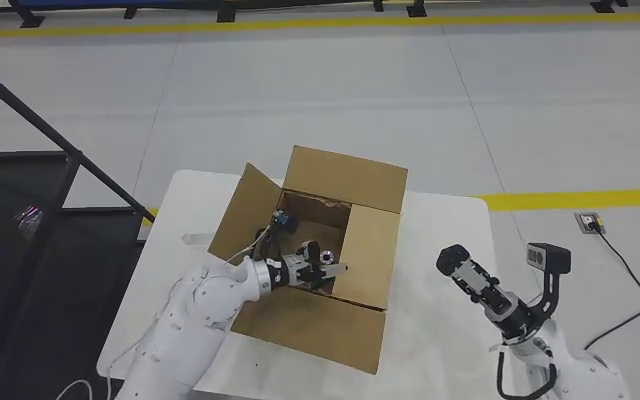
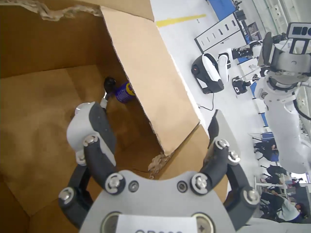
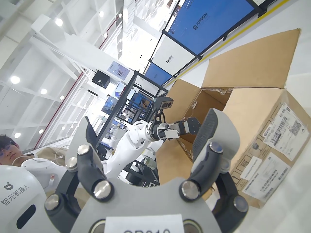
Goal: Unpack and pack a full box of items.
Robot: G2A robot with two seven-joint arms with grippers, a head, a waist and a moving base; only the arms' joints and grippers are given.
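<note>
— What lies under the claws?
— A pale floor (image 1: 300, 90) crossed by a yellow line (image 1: 560, 200), and on it a white bench (image 1: 440, 330) below both claws.

— And on the bench?
— A brown cardboard box (image 1: 320, 330) with its flaps open. The left claw (image 1: 325, 268) hangs over its opening. The right claw (image 1: 455, 262) is raised well apart from it, off the side of the box that carries the labels (image 3: 279, 132).

— Anything in the way?
— One flap (image 2: 155, 73) leans inward just ahead of the left claw, showing in the gap between its fingers (image 2: 97, 122). Whether it touches them, I cannot tell.

— Are they holding anything?
— No. Both claws are spread wide, with nothing in them.

— What's in the box?
— A blue can (image 2: 124, 92) with a separate black-knobbed item beside it. It lies on the box floor in the corner just beyond the left claw's finger, against the wall under that flap.
</note>
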